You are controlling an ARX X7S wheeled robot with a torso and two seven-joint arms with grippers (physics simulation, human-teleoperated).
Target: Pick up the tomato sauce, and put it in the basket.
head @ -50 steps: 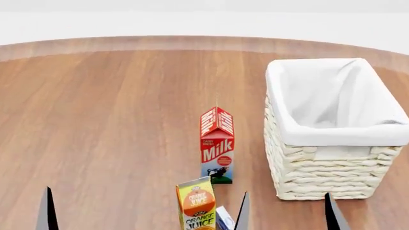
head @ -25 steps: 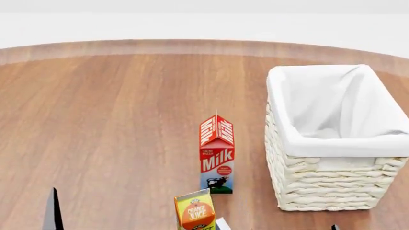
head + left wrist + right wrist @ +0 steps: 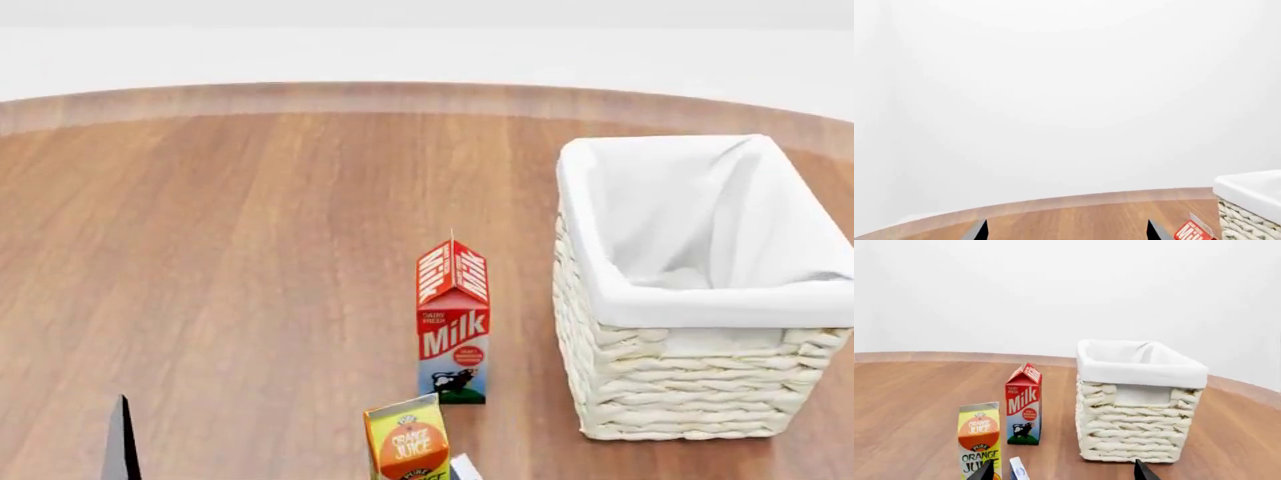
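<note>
On the wooden table (image 3: 240,260), head view, the tomato sauce can can't be found in any of the three views, so its spot can't be told. Basket (image 3: 694,300) stands at the right, wicker w/ white liner folded over the rim, nothing visible inside; its far-right edge is cut off by the frame. Milk carton (image 3: 454,325) stands upright just left of the basket, not touching: red top, "Milk" in white, a cow picture low down, small print above too fine to read. Nearer the robot, orange juice carton (image 3: 407,440) is cut off at the frame bottom; "ORANGE JUICE" reads clearly. A small white-and-blue thing (image 3: 466,468) pokes in beside it, mostly out of frame, can't tell what it is.

Left gripper (image 3: 1066,231): only two dark fingertips show at the left wrist view's edge, wide apart, nothing between them; beyond are the table rim, a corner of the basket and the milk carton's red top w/ part of its lettering. Right gripper (image 3: 1063,471): again just two tips, spread wide, nothing held. Right wrist view shows the juice carton reading "PURE ORANGE JUICE", bottom cropped.
</note>
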